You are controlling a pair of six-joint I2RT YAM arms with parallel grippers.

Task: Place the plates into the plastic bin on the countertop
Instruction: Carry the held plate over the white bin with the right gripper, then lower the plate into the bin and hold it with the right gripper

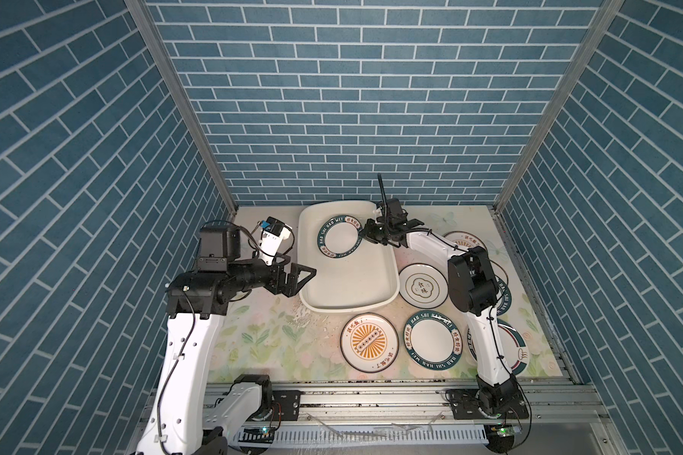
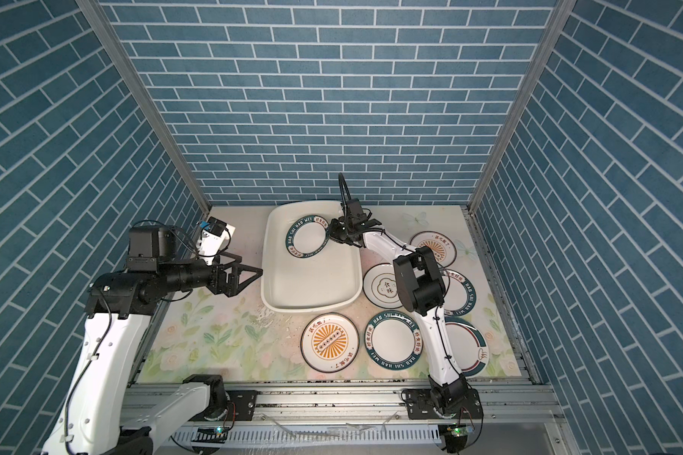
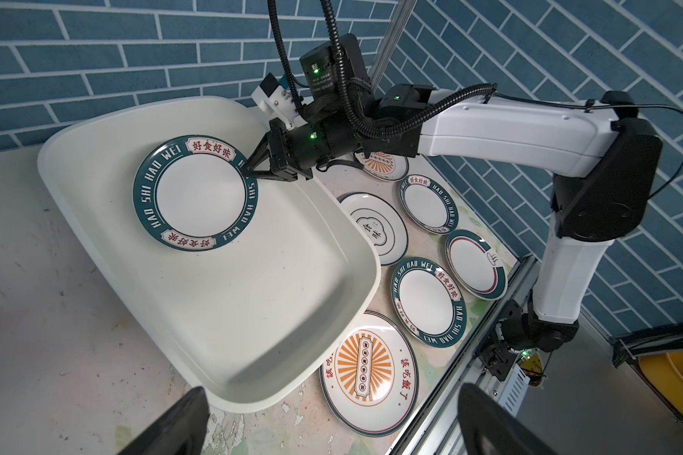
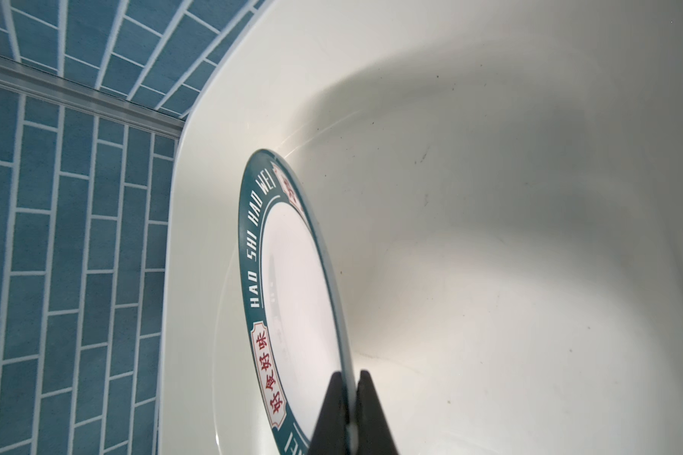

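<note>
Plate tilts face-up, rim in right tool.

Right hand on teal-rimmed plate in bin

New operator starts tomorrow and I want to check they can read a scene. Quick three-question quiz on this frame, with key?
1. True or false: the left gripper holds a plate.
2. The right gripper is shut on which one? A: sunburst plate. B: teal lettered-rim plate. C: cloud-emblem plate.
3. How many plates lie on the countertop, outside the plastic bin?

Key:
1. False. It is open and empty.
2. B, gripped at the rim.
3. Six.
</note>
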